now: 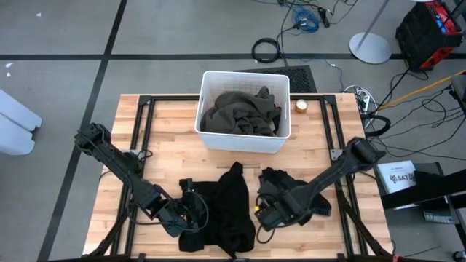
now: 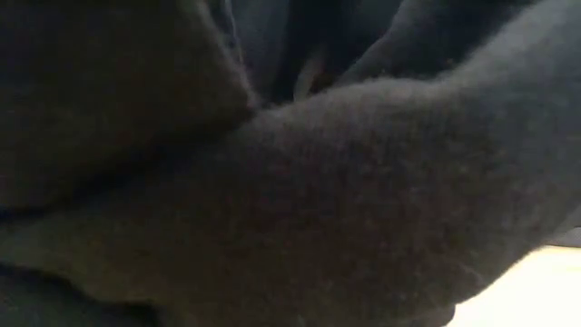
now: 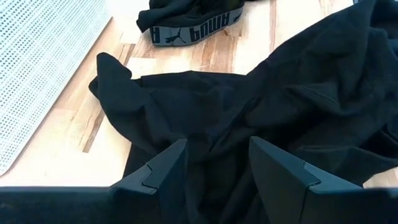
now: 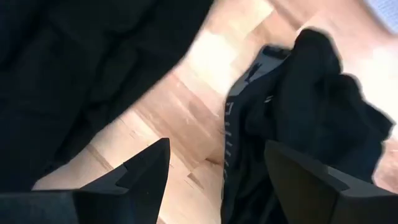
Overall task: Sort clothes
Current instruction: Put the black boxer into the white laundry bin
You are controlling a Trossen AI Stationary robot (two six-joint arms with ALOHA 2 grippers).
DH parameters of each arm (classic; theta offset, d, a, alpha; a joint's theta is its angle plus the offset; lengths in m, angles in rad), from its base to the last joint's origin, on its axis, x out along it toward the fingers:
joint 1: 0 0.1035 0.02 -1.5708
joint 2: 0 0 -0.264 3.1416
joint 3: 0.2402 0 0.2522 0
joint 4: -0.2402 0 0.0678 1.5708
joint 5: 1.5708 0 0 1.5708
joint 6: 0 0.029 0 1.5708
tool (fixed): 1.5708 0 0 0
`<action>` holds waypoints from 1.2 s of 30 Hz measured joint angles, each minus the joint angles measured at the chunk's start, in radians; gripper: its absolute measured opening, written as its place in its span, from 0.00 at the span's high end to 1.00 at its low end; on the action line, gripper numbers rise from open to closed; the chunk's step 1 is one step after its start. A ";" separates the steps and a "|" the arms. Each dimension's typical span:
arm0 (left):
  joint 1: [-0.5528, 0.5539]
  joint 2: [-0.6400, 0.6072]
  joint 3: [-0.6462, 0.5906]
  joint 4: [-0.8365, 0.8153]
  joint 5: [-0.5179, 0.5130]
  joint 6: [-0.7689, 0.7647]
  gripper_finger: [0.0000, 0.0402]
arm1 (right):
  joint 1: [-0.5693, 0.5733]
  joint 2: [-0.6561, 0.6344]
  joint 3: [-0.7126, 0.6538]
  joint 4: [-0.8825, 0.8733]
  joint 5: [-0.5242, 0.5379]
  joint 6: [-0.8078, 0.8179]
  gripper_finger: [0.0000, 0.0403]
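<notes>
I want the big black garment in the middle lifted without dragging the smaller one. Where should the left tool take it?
Grip the black garment at the raised fold nearest the left tool, coming from above on its left side. The cloth bunches into ridges there, giving the open fingers something to pinch, and it lies apart from the small black garment.

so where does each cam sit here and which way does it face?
High: overhead, straight down on table, white bin, both arms.
Low: table height, lens smothered by dark fabric; no arm visible.
Left wrist: past the open left gripper over the black garment.
Right wrist: past the open right gripper toward the black waistband piece.
Shared: both wrist views show that waistband piece and the black garment.
</notes>
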 joint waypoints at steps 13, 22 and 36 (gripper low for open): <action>0.000 0.000 0.000 0.001 0.000 -0.001 0.55 | -0.126 0.149 -0.033 -0.070 -0.195 -0.070 0.38; -0.001 0.000 0.000 -0.001 0.003 0.000 0.55 | -0.165 0.142 -0.178 0.188 -0.311 -0.158 0.63; 0.020 0.000 0.000 0.000 -0.024 0.052 0.55 | -0.146 -0.106 -0.073 -0.088 -0.128 -0.170 0.99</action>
